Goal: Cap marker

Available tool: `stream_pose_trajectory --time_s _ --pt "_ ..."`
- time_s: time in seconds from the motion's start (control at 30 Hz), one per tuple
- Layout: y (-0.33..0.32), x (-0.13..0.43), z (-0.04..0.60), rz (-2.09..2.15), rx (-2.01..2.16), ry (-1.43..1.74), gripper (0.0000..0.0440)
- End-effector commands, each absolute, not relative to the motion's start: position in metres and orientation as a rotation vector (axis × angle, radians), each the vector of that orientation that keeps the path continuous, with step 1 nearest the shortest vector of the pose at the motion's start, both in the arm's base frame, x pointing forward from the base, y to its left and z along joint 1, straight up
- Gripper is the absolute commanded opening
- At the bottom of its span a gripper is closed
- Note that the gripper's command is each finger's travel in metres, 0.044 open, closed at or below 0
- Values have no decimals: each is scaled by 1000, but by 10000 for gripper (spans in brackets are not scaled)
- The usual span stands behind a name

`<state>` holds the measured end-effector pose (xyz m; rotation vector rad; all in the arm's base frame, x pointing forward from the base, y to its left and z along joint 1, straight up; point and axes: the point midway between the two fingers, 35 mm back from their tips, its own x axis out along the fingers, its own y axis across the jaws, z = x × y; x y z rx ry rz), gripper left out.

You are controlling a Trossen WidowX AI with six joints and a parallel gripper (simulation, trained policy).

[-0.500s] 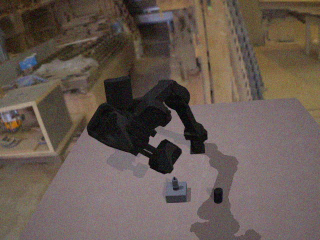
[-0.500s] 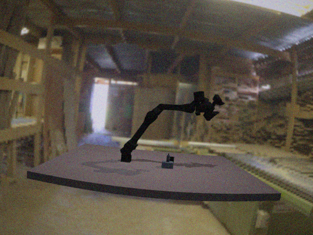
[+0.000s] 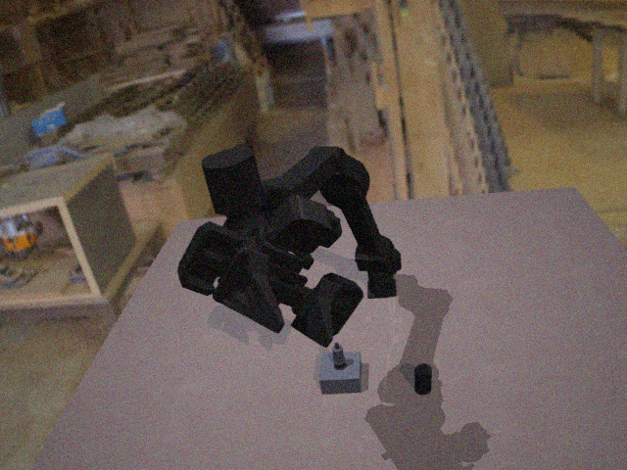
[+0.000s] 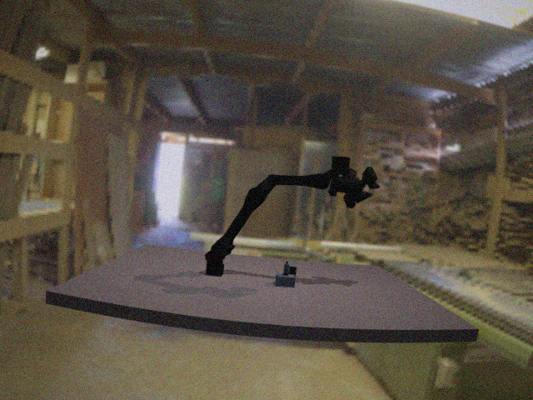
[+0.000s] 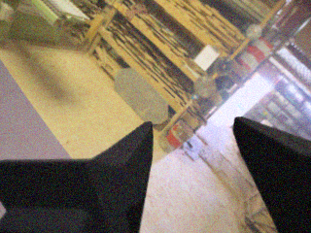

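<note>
On the tabletop, 1 black upright cap near the gray-blue block.

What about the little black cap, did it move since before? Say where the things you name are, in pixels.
No. Seen from the top, the cap (image 3: 422,378) (image 4: 293,270) stands in the same spot beside the holder block (image 3: 340,385) (image 4: 285,281).
</note>
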<state>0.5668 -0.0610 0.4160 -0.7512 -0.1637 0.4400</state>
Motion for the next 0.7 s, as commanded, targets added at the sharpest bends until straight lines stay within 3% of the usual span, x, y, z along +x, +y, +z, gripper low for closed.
stream_pose_trajectory --time_s 0.0,0.67 --pt "-55 564 414 446 -747 -132 243" --pt "-30 544 379 496 -699 111 279"
